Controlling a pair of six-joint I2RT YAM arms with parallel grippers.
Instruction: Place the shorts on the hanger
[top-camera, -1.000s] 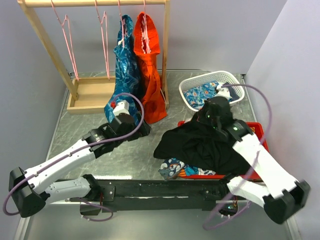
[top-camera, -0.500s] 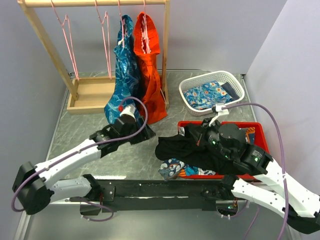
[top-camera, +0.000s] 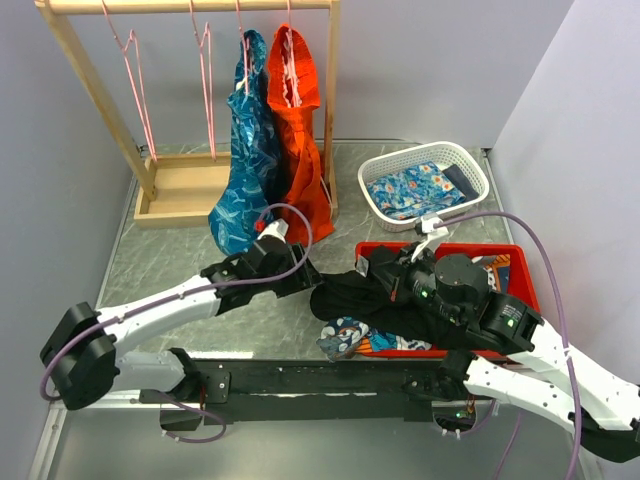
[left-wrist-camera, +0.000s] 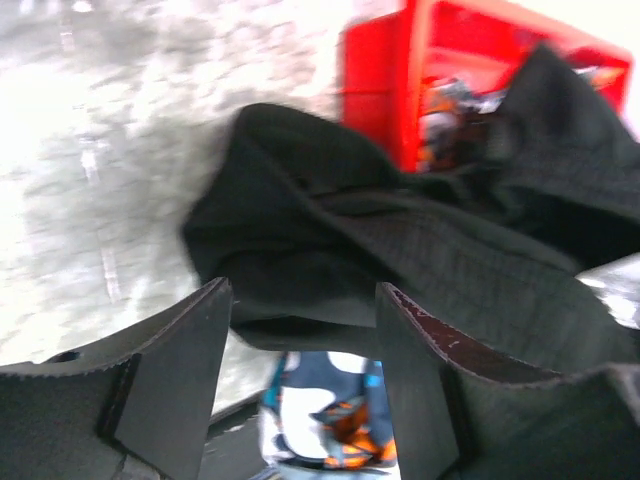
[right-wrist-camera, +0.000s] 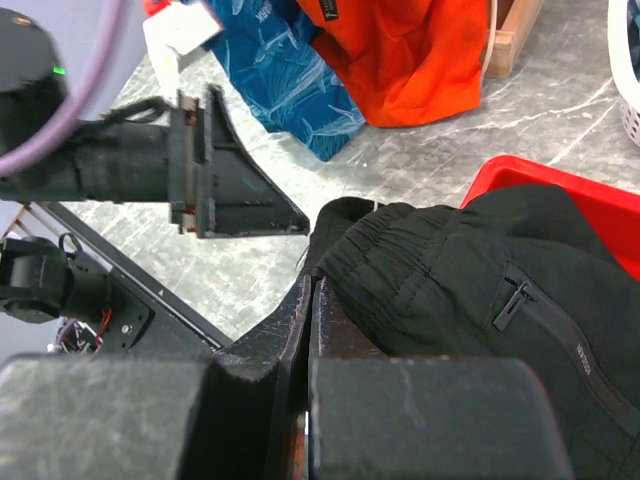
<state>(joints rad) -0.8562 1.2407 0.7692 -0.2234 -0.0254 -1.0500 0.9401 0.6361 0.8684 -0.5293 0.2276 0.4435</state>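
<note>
Plain black soft fabric shorts (top-camera: 375, 300) lie crumpled at lower centre of the overhead view. Part of them drapes over the left corner of a red plastic bin (top-camera: 512, 256), and part rests on the grey marbled desk (top-camera: 160, 265). The right jaws are pressed together and appear to pinch a thin fold near the elastic waistband. The left jaws stand spread, with the shorts' left edge just between their tips, ungripped.

If you shut the left jaws here, you may catch only a shallow lip of cloth, which could slip out. You could also trap two layers, leaving no opening for the hanger. A small blue-and-orange patterned cloth (top-camera: 343, 335) sits under the shorts at the desk's near edge and could get dragged along. The bin's rim could snag the fabric as you lift.

An empty thin pink wire hanger (top-camera: 209, 100) hangs on the wooden rack (top-camera: 90, 90) at upper left, well apart. A blue patterned garment (top-camera: 245, 165) and an orange-red garment (top-camera: 300, 150) hang just above the left arm, narrowing that route. Bare desk lies at centre left.
</note>
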